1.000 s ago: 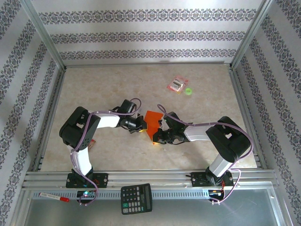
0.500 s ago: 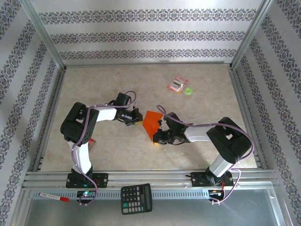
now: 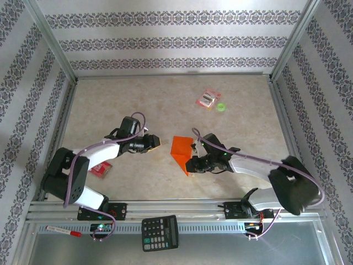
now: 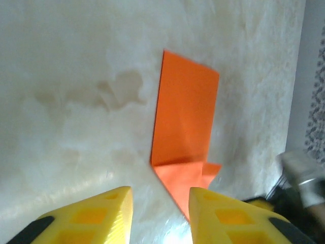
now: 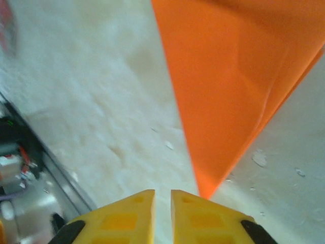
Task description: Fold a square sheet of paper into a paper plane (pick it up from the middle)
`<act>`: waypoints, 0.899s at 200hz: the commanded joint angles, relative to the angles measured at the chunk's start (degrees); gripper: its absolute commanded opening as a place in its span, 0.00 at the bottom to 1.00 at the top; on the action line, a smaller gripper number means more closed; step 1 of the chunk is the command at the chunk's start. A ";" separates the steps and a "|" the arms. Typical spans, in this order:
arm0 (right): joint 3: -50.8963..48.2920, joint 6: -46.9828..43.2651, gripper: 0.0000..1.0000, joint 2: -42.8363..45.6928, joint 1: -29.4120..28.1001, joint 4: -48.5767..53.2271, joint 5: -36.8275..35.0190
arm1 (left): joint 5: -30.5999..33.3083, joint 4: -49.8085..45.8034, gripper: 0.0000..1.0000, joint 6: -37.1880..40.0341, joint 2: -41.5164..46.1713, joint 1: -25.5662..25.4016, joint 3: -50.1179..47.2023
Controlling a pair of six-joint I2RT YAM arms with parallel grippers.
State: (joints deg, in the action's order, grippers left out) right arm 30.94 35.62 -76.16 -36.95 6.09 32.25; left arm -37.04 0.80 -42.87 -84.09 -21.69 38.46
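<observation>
1. The orange sheet of paper (image 3: 181,150) lies on the table (image 3: 110,99) between the two arms, a little nearer to the right one.
2. The left end effector (image 3: 154,142) stands to the left of the sheet, apart from it and not touching. In the left wrist view its two yellow fingers (image 4: 101,213) have a clear gap with nothing in it, so it is released; the sheet (image 4: 185,112) lies in front of them, and its pointed end comes close to the right-hand finger.
3. The right end effector (image 3: 194,162) is at the near, pointed end of the sheet, just beside it. In the right wrist view its fingers (image 5: 127,218) are parted by only a thin slit, through which the table (image 5: 101,101) shows; they grasp nothing. The tip of the sheet (image 5: 233,76) ends just ahead of them, slightly to one side.
4. The sheet is thin, plain and bright orange, already folded: a long rectangle with sharp straight edges that narrows to a triangle point at the near end. A crease crosses it where the triangle begins, and one small corner sticks out at the side there. A part of it seems to lift a little from the table.
5. The table top is pale beige with a cloudy, marble-like pattern and a few darker stains (image 4: 122,89).
6. The fingers are of yellow plastic with square recesses and dark pads at the outer ends.
7. A small pink-red packet (image 3: 208,99) lies well apart at the far side, and a black calculator (image 3: 160,232) on the metal rail at the near edge
</observation>
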 commanded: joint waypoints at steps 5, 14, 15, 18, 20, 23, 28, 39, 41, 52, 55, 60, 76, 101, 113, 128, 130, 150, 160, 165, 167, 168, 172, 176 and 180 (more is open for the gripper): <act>3.24 -0.64 0.26 2.54 0.82 3.20 -9.90 | 0.19 2.15 0.41 0.71 1.00 -4.74 -1.30; 4.17 -0.02 0.26 1.67 -0.07 4.02 -13.05 | 0.15 0.33 0.43 2.12 -0.04 -5.65 -0.29; 4.28 0.11 0.26 1.61 -0.15 4.11 -13.33 | 0.14 0.25 0.43 2.24 -0.07 -5.69 -0.21; 4.64 0.27 0.26 1.14 -0.46 4.37 -14.04 | 0.08 0.13 0.43 2.46 -0.42 -5.84 0.00; 4.83 0.38 0.26 0.83 -0.64 4.39 -14.38 | 0.05 0.14 0.44 2.60 -0.62 -5.93 0.07; 5.05 0.82 0.25 0.31 -0.90 4.24 -15.13 | -0.05 0.09 0.45 2.83 -0.89 -6.03 0.18; 5.25 1.39 0.24 -0.56 -1.23 3.52 -15.78 | -0.15 0.33 0.46 2.93 -1.40 -6.10 0.44; 5.80 2.22 0.21 -2.83 -1.77 1.31 -15.42 | -0.60 0.93 0.49 3.02 -2.45 -6.41 1.15; 5.93 2.34 0.21 -3.11 -1.74 0.99 -15.28 | -0.81 0.95 0.49 3.08 -2.69 -6.47 1.35; 7.16 2.80 0.16 -5.71 -2.07 0.18 -15.35 | -1.19 0.36 0.52 3.72 -4.14 -6.83 2.50; 7.46 2.86 0.15 -6.30 -2.01 0.09 -15.57 | -1.24 0.15 0.52 3.82 -4.52 -6.87 2.84; 7.91 2.88 0.14 -7.24 -2.01 0.09 -16.11 | -1.54 0.03 0.52 3.96 -5.31 -6.96 3.25; 8.84 3.02 0.13 -9.14 -1.67 0.15 -17.89 | -2.49 -0.23 0.53 3.95 -7.21 -7.29 3.93; 9.67 2.47 0.11 -11.06 -1.42 0.37 -18.04 | -3.32 -1.02 0.54 4.47 -9.17 -8.06 5.25; 9.41 2.38 0.11 -11.42 -1.10 0.42 -18.26 | -3.63 -0.74 0.54 4.12 -9.87 -8.13 5.61; 9.10 2.09 0.10 -11.95 -0.59 0.27 -18.12 | -4.24 -0.76 0.54 4.07 -10.92 -8.21 6.51; 9.02 2.05 0.10 -11.92 -0.58 0.31 -18.17 | -4.26 -0.75 0.54 4.04 -11.09 -8.19 6.58; 8.71 1.69 0.09 -12.38 -0.15 0.41 -18.68 | -4.88 -0.79 0.54 3.67 -13.15 -8.37 7.80; 8.40 1.66 0.08 -12.60 0.19 0.15 -18.60 | -4.79 -1.08 0.53 3.44 -14.12 -8.37 8.49; 8.27 1.65 0.07 -12.78 0.29 0.00 -18.48 | -4.83 -1.05 0.53 3.41 -14.64 -8.45 8.82; 8.22 1.67 0.07 -12.87 0.30 -0.06 -18.46 | -4.76 -1.12 0.53 3.37 -14.79 -8.45 8.94; 8.20 1.66 0.07 -12.87 0.25 -0.09 -18.46 | -4.74 -1.14 0.53 3.39 -14.92 -8.45 9.01; 8.13 1.65 0.07 -13.06 0.29 -0.11 -18.58 | -4.52 -1.49 0.53 3.39 -15.25 -8.45 9.31; 8.04 1.65 0.06 -13.13 0.26 -0.08 -18.56 | -4.38 -1.76 0.52 3.31 -15.64 -8.51 9.65; 7.96 1.68 0.06 -13.30 0.26 -0.15 -18.49 | -4.36 -1.91 0.52 3.16 -15.97 -8.48 9.97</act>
State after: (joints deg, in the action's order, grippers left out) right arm 39.07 37.54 -88.33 -37.21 6.59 15.09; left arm -40.53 0.56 -40.25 -98.06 -29.32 46.11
